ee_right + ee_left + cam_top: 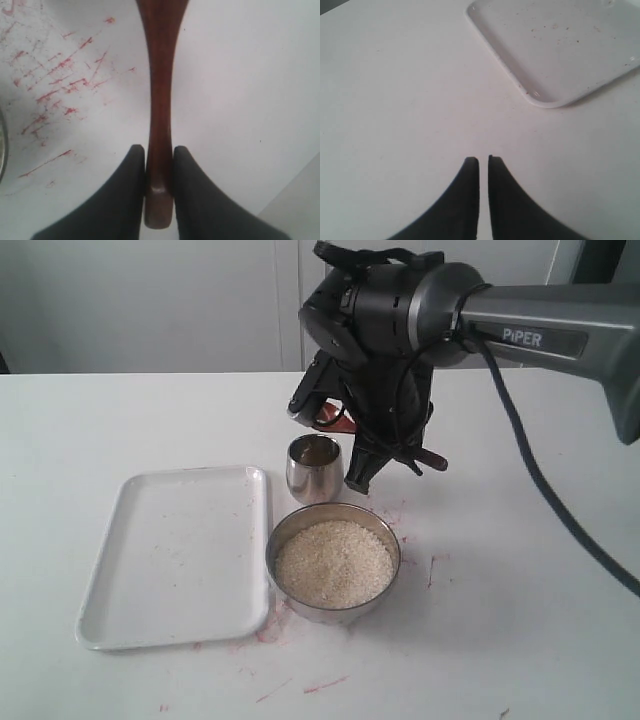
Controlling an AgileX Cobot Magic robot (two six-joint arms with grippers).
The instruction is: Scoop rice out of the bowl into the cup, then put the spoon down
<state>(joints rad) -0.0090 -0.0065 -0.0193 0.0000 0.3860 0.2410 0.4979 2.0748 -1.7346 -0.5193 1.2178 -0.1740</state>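
The steel bowl [276, 540], filled with pale rice [333, 562], sits at the table's middle. Just behind it stands the small steel cup [312, 478]; what is inside it I cannot make out. My right gripper [372, 440] hangs to the right of and above the cup, shut on the reddish-brown spoon [331, 418], whose handle end [432, 460] pokes out to the right. In the right wrist view the gripper [160, 149] clamps the spoon [161, 75] near the handle's end; the head is out of frame. My left gripper [483, 160] is slightly open and holds nothing, low over bare table.
A white rectangular tray [180, 550] lies left of the bowl, and its corner [560, 50] shows ahead of the left gripper. Red scribble marks [55, 85] stain the table around the bowl. The right arm's cable [540, 480] trails off to the right.
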